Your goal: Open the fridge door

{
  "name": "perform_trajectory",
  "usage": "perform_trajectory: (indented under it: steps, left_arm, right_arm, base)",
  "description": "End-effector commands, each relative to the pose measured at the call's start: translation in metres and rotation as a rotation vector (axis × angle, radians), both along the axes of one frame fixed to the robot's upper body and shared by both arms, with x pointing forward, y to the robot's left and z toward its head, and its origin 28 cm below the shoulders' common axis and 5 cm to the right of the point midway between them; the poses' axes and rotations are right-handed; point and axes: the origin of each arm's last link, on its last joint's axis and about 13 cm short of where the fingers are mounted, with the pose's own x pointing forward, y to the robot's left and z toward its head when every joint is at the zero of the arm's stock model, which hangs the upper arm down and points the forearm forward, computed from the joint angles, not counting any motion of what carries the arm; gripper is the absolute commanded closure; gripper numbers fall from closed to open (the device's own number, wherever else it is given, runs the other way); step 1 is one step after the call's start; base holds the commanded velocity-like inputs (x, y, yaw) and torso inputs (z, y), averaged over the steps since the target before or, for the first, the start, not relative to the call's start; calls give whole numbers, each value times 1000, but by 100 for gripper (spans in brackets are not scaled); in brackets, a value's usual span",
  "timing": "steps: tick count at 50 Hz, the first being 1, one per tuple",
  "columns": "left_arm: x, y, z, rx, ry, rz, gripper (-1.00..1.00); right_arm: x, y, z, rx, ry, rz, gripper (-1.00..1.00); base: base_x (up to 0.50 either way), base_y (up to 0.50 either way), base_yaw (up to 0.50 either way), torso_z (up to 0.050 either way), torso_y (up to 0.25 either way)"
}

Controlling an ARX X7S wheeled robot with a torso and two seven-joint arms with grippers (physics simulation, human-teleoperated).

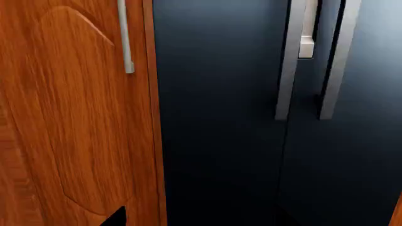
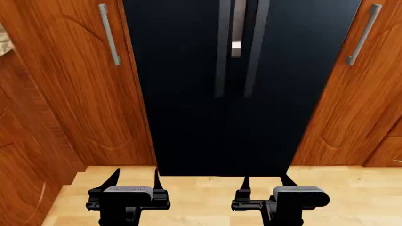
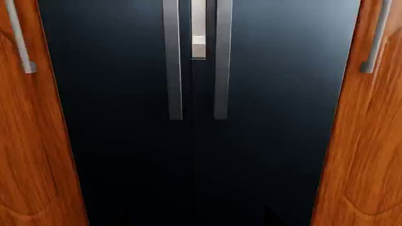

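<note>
Wooden cabinets (image 2: 69, 94) flank fridge door (image 2: 301, 84), beyond both grippers (image 2: 267, 181).

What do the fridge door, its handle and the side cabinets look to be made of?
The fridge door: glossy black panel, maybe coated metal or glass, given its soft sheen. Its handle: grey brushed-looking metal bar. The cabinet doors: orange-brown wood or veneer, with visible grain. It is a render, so only appearance.

Glossy black fridge doors: two, upper centre (image 2: 182, 84) and (image 2: 301, 84)
Long vertical grey bar handles on the fridge: two, (image 2: 222, 47) and (image 2: 257, 47)
Orange-brown wooden cabinet doors with grey handles: two, left (image 2: 75, 108) and right (image 2: 351, 113)
Black grippers: two, bottom edge (image 2: 133, 181) and (image 2: 266, 182)
</note>
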Motion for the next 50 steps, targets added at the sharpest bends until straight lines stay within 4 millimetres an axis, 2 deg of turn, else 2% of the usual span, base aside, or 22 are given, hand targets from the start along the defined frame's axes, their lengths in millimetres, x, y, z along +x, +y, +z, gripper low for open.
perform_trajectory:
  steps: [1,6,18,37,40,44,50]
  left_arm:
    - [1,0,1,-6,2,-1,-100]
    - [-6,9,-1,-12,1,1,-100]
    - [-1,1,0,-9,7,1,-100]
    - [-2,2,-1,-9,8,1,-100]
    - [-8,11,-3,-9,8,2,-100]
    - [-1,2,0,-9,14,5,-100]
    - [0,1,0,-8,14,7,-100]
  right_arm:
    - [-5,2,0,-39,10,4,-100]
    - [-5,3,0,-44,19,11,-100]
    - [-1,1,-1,-35,28,-5,-100]
    - [-1,1,-1,-27,20,-12,-100]
    - [-1,1,-1,-25,23,-14,-100]
    - [-1,1,-1,-25,23,-12,-100]
    - [-1,1,-1,-25,22,-11,-100]
  base:
    - [0,0,0,0,0]
    - [0,0,0,0,0]
    - [14,0,0,0,0]
    - [330,0,0,0,0]
    - [336,0,0,0,0]
    - [310,0,0,0,0]
    - [304,0,0,0,0]
